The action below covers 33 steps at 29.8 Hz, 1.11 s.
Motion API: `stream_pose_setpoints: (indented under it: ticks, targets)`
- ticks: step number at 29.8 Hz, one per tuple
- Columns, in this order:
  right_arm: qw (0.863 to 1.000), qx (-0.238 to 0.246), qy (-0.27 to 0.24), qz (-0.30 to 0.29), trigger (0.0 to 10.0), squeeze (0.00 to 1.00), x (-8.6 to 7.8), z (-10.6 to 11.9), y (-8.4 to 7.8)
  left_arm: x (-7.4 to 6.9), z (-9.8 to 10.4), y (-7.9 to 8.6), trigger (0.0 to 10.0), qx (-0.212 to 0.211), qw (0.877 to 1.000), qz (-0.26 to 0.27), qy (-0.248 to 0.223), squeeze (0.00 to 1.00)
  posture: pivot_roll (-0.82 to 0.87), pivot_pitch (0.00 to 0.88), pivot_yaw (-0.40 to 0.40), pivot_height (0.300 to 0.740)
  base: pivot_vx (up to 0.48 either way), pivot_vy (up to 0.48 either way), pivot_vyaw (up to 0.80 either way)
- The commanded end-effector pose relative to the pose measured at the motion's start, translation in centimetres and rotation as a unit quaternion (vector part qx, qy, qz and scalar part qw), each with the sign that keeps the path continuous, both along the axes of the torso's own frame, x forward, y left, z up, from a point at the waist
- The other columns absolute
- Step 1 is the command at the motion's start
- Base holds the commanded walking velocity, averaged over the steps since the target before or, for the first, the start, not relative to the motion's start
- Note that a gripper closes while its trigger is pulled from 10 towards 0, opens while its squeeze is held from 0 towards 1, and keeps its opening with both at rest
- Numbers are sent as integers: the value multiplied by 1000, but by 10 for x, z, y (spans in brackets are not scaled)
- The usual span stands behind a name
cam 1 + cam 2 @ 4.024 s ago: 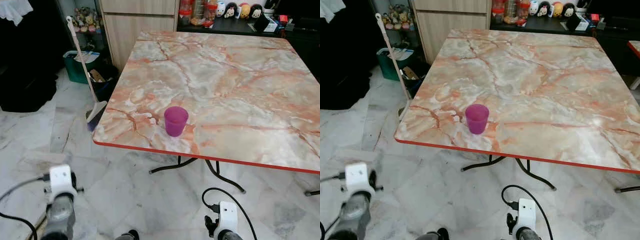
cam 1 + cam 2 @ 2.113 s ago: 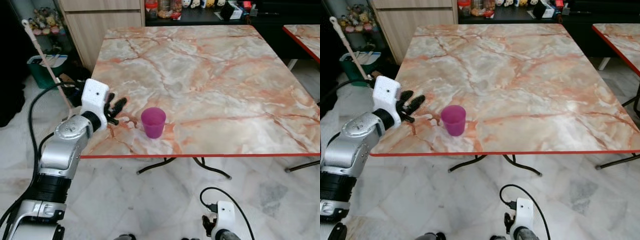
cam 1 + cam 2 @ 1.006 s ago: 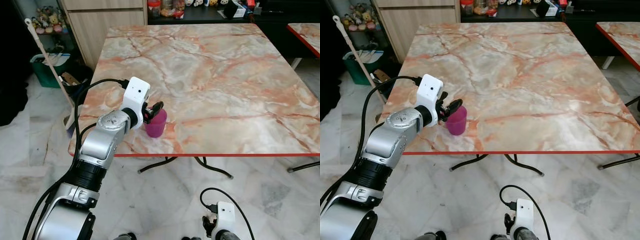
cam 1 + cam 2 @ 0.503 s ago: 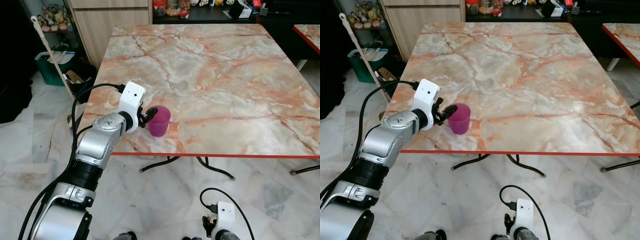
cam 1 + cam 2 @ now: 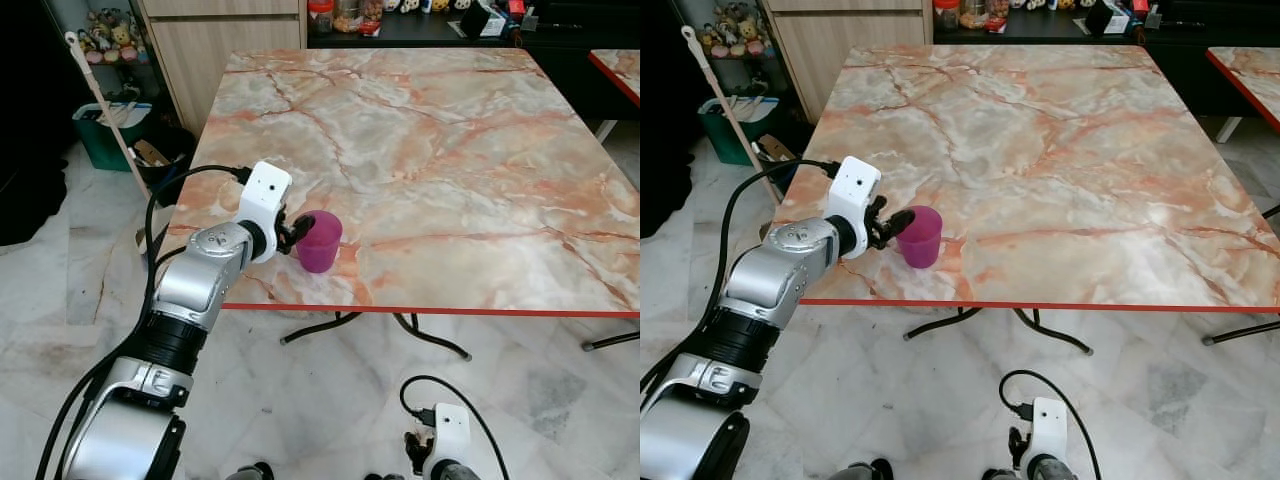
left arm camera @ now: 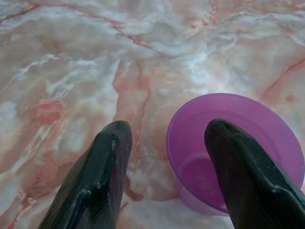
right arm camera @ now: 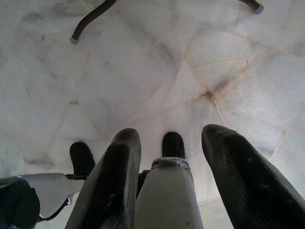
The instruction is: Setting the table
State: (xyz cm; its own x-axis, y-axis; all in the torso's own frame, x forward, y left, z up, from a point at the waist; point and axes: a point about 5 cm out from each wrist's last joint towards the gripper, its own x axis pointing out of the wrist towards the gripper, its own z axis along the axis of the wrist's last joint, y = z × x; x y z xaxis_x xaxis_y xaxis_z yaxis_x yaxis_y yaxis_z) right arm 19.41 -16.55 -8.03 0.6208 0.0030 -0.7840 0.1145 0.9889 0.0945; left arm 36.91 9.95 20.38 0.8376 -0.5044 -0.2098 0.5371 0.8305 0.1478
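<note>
Standing upright near the front left corner of the square pink-veined marble table with a red edge (image 5: 450,170), the small translucent purple plastic cup (image 5: 319,241) has the left gripper (image 5: 298,233) at its rim. That gripper's two black fingers are parted; in the left wrist view one finger (image 6: 240,176) lies across the cup's mouth (image 6: 233,148) and the other finger (image 6: 102,176) sits outside the cup wall, over bare marble, so the near wall of the cup is between them. Whether either finger presses on the plastic cannot be told. The silver left arm reaches in from the robot's left side across the table's front edge.

Hanging idle below the table, the right gripper (image 7: 167,162) points at the pale marble floor tiles (image 7: 143,71), its fingers spread apart.

Beyond the table's left side a long-handled broom (image 5: 100,95) leans near a green bin (image 5: 100,135), and a light wooden cabinet (image 5: 220,45) stands behind the far left corner.
</note>
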Motion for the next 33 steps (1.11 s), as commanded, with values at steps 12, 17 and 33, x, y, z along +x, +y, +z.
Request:
stream_pose_setpoints:
  ticks: [12, 17, 33]
  targets:
    - [1000, 4, 13, -5, 10000, 0, -5, -3, 2, 9, 6, -6, 10000, 40, 999, -9, -4, 0, 93, 135, 27, 740, 0, 0, 0]
    - [1000, 4, 13, -5, 10000, 0, -6, -3, 2, 8, 0, -5, 10000, 48, 999, -9, 5, 0, 94, 136, 28, 740, 0, 0, 0]
    - [1000, 4, 14, -4, 10000, 0, -6, -3, 1, 7, -10, -11, 392, 53, 998, -26, 23, 0, 95, 136, 27, 740, 0, 0, 0]
